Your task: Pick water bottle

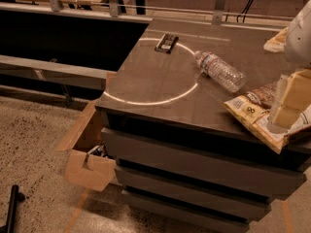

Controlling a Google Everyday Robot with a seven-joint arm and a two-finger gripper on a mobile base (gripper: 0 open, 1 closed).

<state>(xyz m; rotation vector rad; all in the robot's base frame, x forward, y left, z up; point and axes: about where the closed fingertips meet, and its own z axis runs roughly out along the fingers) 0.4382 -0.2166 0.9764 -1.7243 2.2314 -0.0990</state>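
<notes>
The water bottle [219,71] is the goal, and the reach to it starts at the gripper [290,103]. The gripper hangs at the right edge of the view, over the near right corner of the dark cabinet top [155,84], with its pale body in front of a crinkly snack bag [252,114]. I cannot tell whether it is spread wide or drawn narrow, and nothing shows as held in it.

Next out from the gripper, up and to the left in the view, the bottle lies on its side on the cabinet top, apart from the gripper. Its base end is just beside the upper edge of the snack bag; I cannot tell whether the 2 touch. The long axis runs on a diagonal, with the base toward the gripper and the white cap pointing away, up and left. The gripper therefore faces the bottle almost end-on. In my judgement it will have to travel up-left and turn so that it closes across the ribbed body, not along it. A round bottle on its side may also roll if nudged.

Farther out, 1 small dark packet [166,42] lies on a ring of light [146,102]. A cardboard box [90,171] sits on the floor beside the cabinet.
</notes>
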